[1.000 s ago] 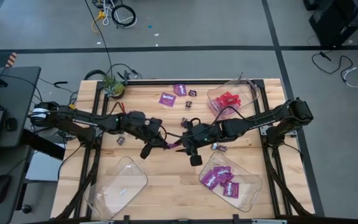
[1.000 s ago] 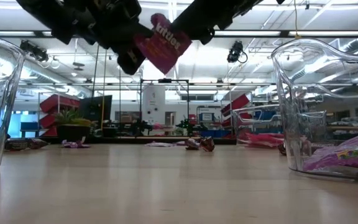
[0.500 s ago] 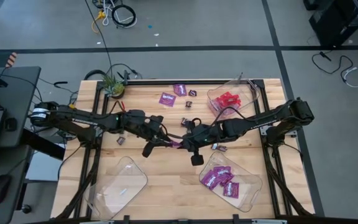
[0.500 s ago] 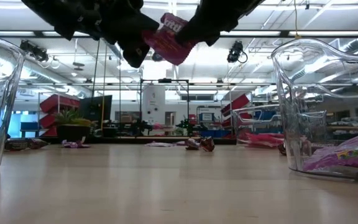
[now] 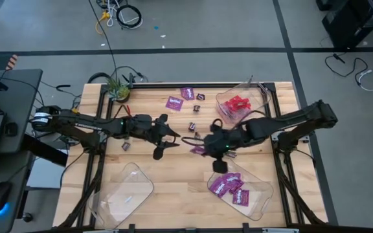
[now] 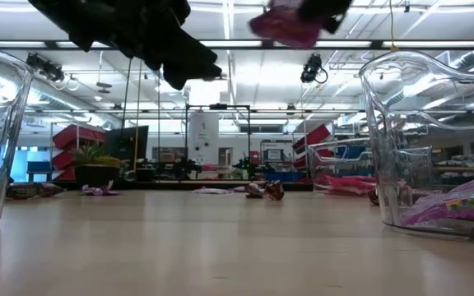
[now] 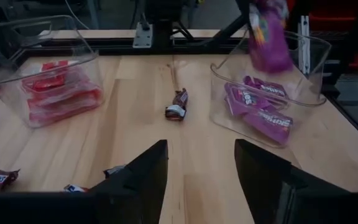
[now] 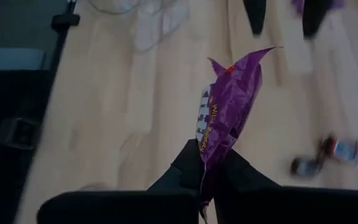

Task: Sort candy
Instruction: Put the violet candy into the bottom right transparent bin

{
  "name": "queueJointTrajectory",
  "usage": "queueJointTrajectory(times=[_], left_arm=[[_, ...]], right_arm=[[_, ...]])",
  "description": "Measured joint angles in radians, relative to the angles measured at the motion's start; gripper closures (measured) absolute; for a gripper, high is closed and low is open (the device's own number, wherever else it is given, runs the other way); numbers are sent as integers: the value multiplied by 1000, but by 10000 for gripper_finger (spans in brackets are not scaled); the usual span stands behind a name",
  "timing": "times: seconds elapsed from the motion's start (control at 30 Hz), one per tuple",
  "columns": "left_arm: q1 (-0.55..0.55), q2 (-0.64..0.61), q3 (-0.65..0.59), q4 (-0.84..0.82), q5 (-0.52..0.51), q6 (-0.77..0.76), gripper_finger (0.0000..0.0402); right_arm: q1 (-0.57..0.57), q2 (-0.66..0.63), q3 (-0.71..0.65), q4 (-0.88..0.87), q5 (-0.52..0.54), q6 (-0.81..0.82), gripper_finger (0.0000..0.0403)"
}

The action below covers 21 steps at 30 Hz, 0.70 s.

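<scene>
My right gripper [image 5: 204, 149] is shut on a purple candy packet [image 8: 230, 106] above the middle of the table; the low view shows the packet [image 6: 286, 25] high over the board. My left gripper [image 5: 163, 138] hovers to its left, open and with nothing between its fingers [image 7: 143, 177]. Two purple packets [image 5: 180, 98] and small brown pieces [image 5: 195, 108] lie flat on the far part of the table. One clear tray [image 5: 256, 195] holds purple packets, another [image 5: 224, 98] red ones. My right gripper pinches one end of the purple packet [image 8: 207, 155] between its two fingers. It comes slanting down from the table's right side. The rest of the packet sticks out past the fingertips toward the left arm, crumpled and lifted clear of the table.
A clear tray with no candy [image 5: 125, 194] stands at the near left. A brown piece [image 7: 179, 104] lies between the red and purple trays, another [image 5: 125, 146] under the left arm. A small plant [image 5: 117, 88] sits at the far left corner.
The purple packet has passed from my left gripper to my right one in mid-air. My left gripper has opened and let go. My right gripper has shut on the packet and carried it up and toward the table's right edge.
</scene>
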Motion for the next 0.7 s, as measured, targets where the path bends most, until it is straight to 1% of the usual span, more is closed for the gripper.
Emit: queueJointTrajectory(times=[0.07,0.17,0.3,0.4,0.53,0.63,0.7], left_arm=[[0,0,0,0,-2,2,213],[0,0,0,0,-2,2,213],[0,0,0,-41,-3,2,213],[0,0,0,-60,-3,0,213],[0,0,0,-65,-3,0,213],[1,0,0,-65,-3,0,213],[5,0,0,-65,-3,0,213]], right_arm=[[30,-27,-1,-59,0,70,393],[81,-65,-33,-90,-20,184,393],[153,-98,-103,-129,-37,348,394],[201,-111,-178,-127,-44,447,394],[248,-113,-301,-58,-120,590,395],[278,-110,-398,81,-198,667,395],[291,-110,-453,181,-229,704,395]])
